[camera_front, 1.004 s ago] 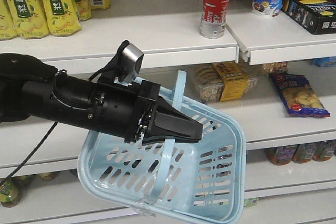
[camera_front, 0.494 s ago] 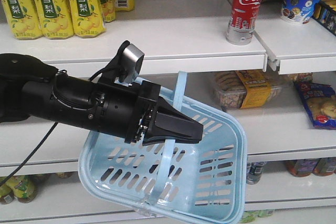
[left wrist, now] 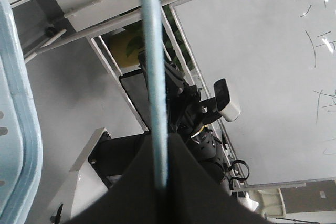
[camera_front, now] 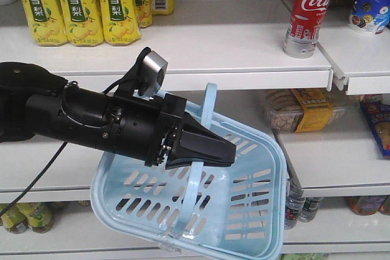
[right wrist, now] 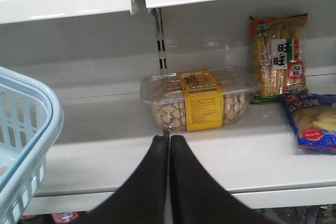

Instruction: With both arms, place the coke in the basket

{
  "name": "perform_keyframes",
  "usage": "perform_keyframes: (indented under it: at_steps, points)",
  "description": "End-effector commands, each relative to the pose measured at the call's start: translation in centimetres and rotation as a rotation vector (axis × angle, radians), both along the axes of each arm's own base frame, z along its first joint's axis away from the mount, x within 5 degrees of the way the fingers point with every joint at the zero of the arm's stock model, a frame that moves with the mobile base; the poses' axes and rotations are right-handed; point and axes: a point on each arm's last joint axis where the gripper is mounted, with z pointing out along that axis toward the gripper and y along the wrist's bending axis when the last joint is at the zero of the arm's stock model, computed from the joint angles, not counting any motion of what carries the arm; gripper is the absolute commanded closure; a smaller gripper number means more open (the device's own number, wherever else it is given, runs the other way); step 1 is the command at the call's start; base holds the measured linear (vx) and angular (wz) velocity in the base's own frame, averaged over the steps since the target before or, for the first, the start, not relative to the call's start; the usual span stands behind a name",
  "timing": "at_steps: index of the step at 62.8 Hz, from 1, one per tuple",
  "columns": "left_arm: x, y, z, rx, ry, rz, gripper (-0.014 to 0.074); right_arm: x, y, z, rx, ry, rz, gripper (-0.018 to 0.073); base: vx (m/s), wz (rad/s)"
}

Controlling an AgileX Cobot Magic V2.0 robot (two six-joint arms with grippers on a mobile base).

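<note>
Some basket point(camera_front: 281, 175) rim behind left claw point(camera_front: 226, 154)

Only a few things are actually readable here. The small red-wrapped plastic bottle point(camera_front: 309, 10) on the top shelf, right side, has the white "Coca-Cola" script. The tall yellow cartons point(camera_front: 79, 4) on the far left carry "冰糖雪梨" on a green strip. The orange rice-cracker packet point(right wrist: 277, 56) shows "旺旺". The print on the clear cookie box's yellow paper band point(right wrist: 202, 100) is too small to read, and the whiteboard point(left wrist: 273, 51) scribbles are illegible.
</note>
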Motion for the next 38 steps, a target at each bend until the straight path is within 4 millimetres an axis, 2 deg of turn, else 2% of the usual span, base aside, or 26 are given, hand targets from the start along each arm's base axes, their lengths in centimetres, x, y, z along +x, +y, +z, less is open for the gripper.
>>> perform_keyframes:
  at_steps: [1, 38]
  points:
    - [-0.93, 0.16, 2.75, -0.11, -0.032, -0.012, 0.0603, -0.03, -0.01, 0.25, -0.01, -0.076, 0.0, 0.0564, 0.02, 0.07]
    - [-0.93, 0.16, 2.75, -0.11, -0.032, -0.012, 0.0603, -0.03, -0.01, 0.25, -0.01, -0.076, 0.0, 0.0564, 0.01, 0.02]
